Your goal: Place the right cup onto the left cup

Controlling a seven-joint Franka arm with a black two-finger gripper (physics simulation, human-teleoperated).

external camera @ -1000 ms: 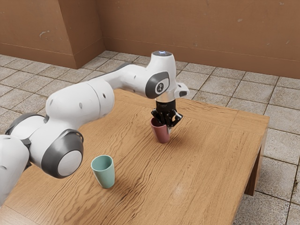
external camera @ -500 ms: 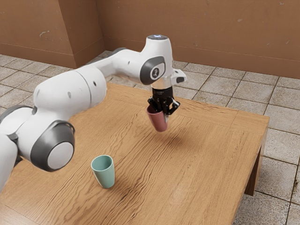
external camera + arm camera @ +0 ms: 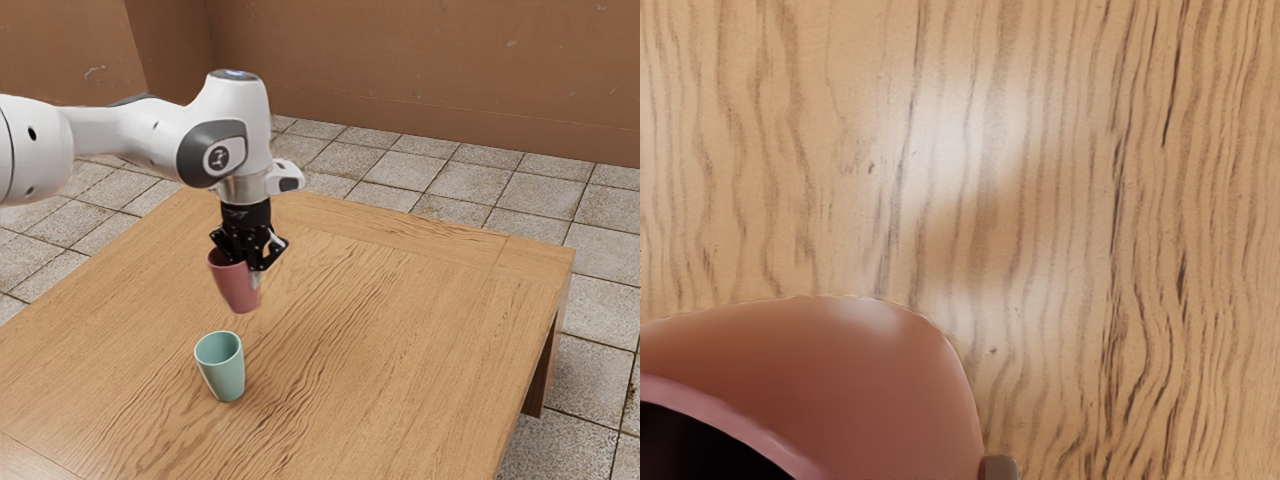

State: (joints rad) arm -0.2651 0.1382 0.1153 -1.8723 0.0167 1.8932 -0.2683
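Exterior view: pincer (image 3: 249,262) grips 1 pink cup (image 3: 237,289) (teal cup (image 3: 226,374) nearby).

A smooth, round-rimmed pink cup (image 3: 860,380) is showing its dark inside and partly covering a light-brown, dark-grained wooden table (image 3: 1040,150).

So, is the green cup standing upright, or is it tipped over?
Upright: the green cup stands on the table, its open mouth facing up.
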